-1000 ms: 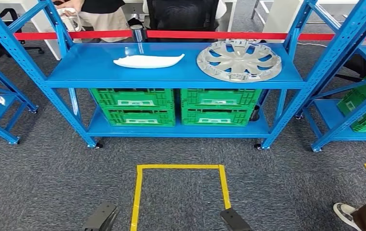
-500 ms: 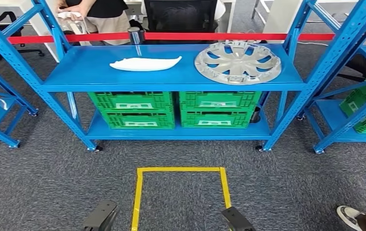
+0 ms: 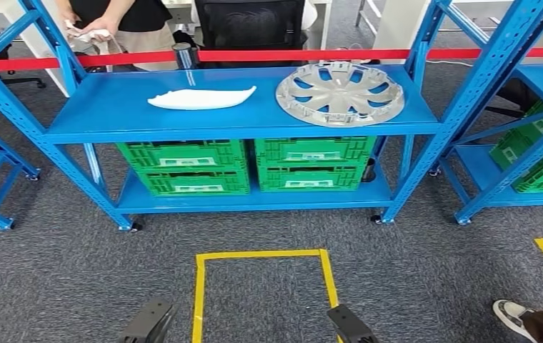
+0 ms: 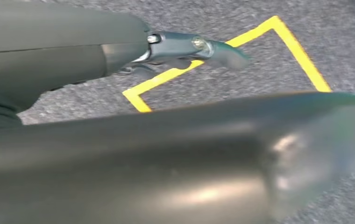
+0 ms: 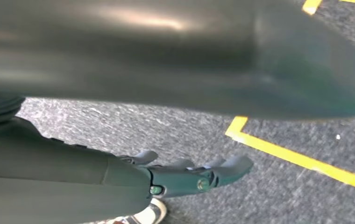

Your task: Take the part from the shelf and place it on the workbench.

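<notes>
We see the white part (image 3: 201,98) lying flat on the blue shelf (image 3: 111,118), left of the silver wheel cover (image 3: 339,93) and apart from it; green crates (image 3: 183,166) sit on the lower level; our left hand (image 4: 185,51) and right hand (image 5: 185,175) hang over the grey carpet (image 3: 61,279) near the yellow tape (image 3: 198,293), fingers loosely extended, both grasping nothing.

Silver hubcap (image 3: 339,92) (flat) on shelf (image 3: 111,114)

Blue shelf (image 3: 240,118), green crates (image 3: 183,166)
</notes>
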